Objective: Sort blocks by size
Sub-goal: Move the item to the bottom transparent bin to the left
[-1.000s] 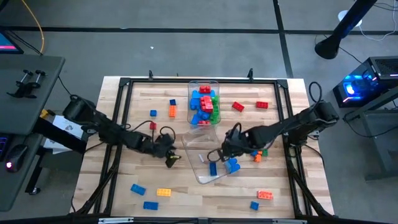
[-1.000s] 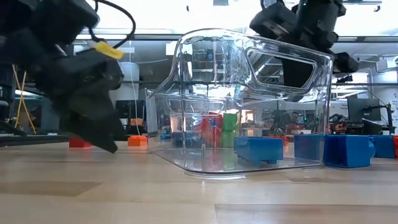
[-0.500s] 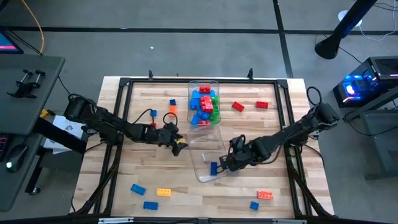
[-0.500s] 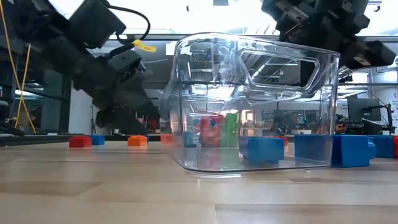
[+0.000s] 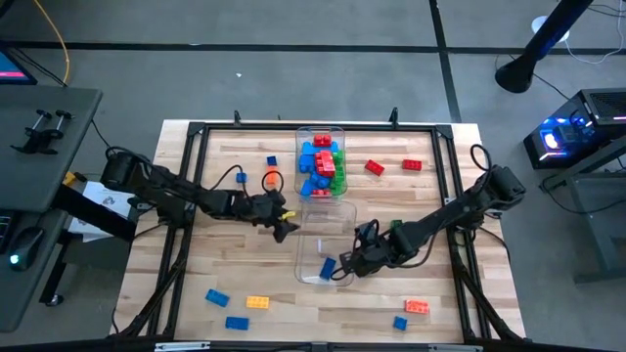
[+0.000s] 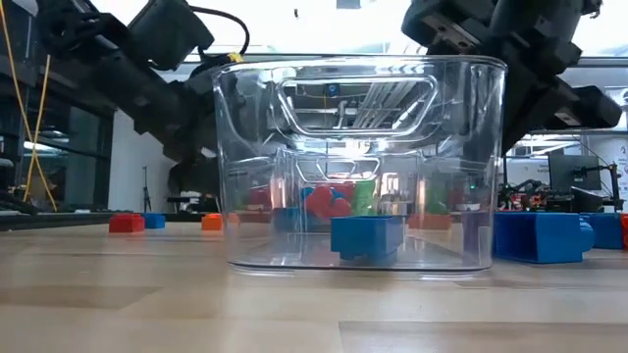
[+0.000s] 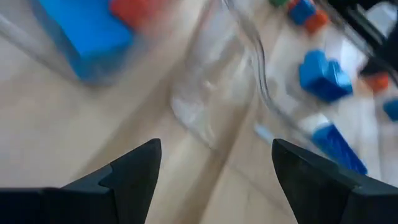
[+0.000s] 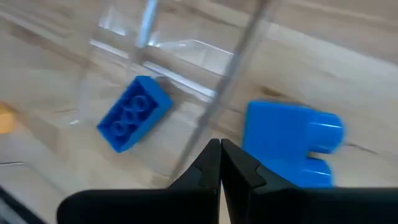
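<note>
A clear bin [image 5: 325, 230] stands mid-table with one small blue brick [image 5: 328, 267] on its floor. My right gripper [image 8: 221, 152] is shut at the bin's right wall, low over the table. Just outside that wall a larger blue block [image 8: 289, 152] lies on the wood. My left gripper [image 5: 285, 228] stands open beside the bin's left wall; I cannot tell whether it touches. A second clear bin [image 5: 321, 161] at the far edge holds several red, blue and green blocks. My right gripper has its two fingers shut against the outside of the near bin's right wall [image 8: 208, 134], toward the bin's near end. The fingers come steeply from above, slanting in from the table's right. The bin stands upright, its floor flat on the table.
Loose blocks lie about: orange [image 5: 271, 177] and blue [image 5: 272, 159] at far left, two red [image 5: 375, 167] [image 5: 412, 164] at far right, blue [image 5: 216, 297], yellow [image 5: 257, 302] and blue [image 5: 236, 323] near left, orange [image 5: 417, 306] and blue [image 5: 400, 323] near right. A black frame [image 5: 196, 132] rims the table.
My right gripper has gone toward the table's near edge and sunk a little. The near bin has turned from askew to square with the table and shifted left, its blue brick still inside. My left gripper has moved right and toward the far edge, up to the bin's left wall.
</note>
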### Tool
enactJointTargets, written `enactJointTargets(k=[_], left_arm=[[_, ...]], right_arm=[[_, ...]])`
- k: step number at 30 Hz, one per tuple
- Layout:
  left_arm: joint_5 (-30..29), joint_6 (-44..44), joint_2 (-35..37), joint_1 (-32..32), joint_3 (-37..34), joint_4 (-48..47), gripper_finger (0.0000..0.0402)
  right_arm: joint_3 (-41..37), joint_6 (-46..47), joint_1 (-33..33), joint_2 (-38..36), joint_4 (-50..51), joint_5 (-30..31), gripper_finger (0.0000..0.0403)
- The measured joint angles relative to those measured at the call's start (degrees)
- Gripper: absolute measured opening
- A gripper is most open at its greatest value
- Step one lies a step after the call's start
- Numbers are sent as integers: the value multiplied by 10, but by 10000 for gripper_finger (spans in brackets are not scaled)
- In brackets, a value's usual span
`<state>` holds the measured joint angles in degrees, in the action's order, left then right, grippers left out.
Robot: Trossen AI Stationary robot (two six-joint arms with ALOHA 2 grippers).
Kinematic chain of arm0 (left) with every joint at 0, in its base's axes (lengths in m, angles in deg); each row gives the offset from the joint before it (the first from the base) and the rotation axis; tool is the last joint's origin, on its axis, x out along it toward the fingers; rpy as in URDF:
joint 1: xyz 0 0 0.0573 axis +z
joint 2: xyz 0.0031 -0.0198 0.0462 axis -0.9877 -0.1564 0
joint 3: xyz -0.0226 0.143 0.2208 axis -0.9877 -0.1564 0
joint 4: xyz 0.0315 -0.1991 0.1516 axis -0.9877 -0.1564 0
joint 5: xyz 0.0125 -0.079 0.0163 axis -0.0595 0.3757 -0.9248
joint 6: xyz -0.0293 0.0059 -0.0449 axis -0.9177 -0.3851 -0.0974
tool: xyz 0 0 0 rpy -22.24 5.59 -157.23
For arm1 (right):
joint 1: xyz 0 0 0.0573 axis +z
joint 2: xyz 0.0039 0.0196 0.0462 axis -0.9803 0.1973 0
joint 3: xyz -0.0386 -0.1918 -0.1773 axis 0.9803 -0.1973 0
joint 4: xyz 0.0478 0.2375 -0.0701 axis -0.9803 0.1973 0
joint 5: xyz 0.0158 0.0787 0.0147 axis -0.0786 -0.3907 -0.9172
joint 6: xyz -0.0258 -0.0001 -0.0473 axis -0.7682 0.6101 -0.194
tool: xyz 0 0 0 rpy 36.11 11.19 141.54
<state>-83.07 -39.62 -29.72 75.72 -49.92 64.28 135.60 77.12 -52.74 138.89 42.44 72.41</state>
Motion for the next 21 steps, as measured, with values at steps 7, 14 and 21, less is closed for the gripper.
enactJointTargets(k=[7, 14, 21], left_arm=[[18, -3, 3, -31, 0, -86, 294], [-31, -23, -1, -77, 0, -58, 294], [-47, -46, -3, -84, 0, -77, 294]], right_arm=[[12, 0, -9, -37, 167, 27, 0], [13, -102, -84, -34, 128, 49, 0], [13, -167, -128, -25, 69, 43, 0]])
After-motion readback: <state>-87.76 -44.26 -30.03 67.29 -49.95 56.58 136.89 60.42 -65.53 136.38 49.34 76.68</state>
